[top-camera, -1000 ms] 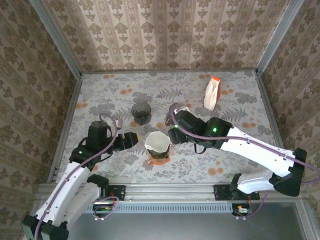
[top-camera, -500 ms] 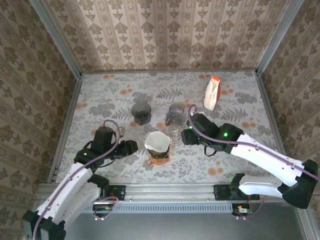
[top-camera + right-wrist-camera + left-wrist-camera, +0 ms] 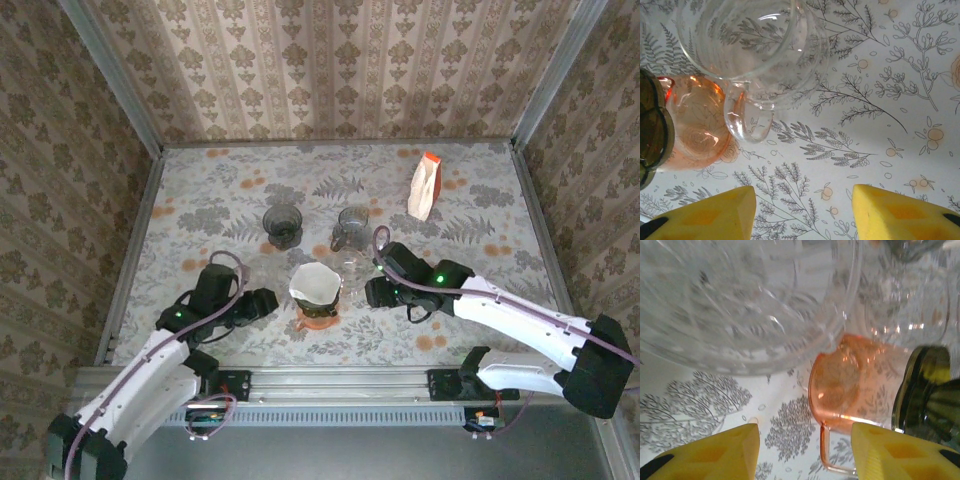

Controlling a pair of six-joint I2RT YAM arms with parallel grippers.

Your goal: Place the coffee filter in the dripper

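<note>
From above, both arms have drawn back over the last second. The right gripper [image 3: 371,292], which was hard against the filter [image 3: 315,282], now stands apart to its right. The left gripper [image 3: 265,302] has slid toward the near edge and is apart on the other side. The filter sits opened in the dripper [image 3: 316,306] over the orange cup [image 3: 315,321], and neither arm touches it.

Left wrist: the yellow fingers [image 3: 715,452] stand partly spread with the orange cup's handle showing between them, but this gripper holds nothing. Ahead are the orange cup, an olive rim that I take for the dripper's, and a large clear glass [image 3: 740,305].

Right wrist: its fingers [image 3: 900,210] are likewise parted and empty. A clear mug [image 3: 755,50] stands beyond, with the orange cup at left.

Released and left standing, the filter looks placed; more than the retreat seems to remain.
</note>
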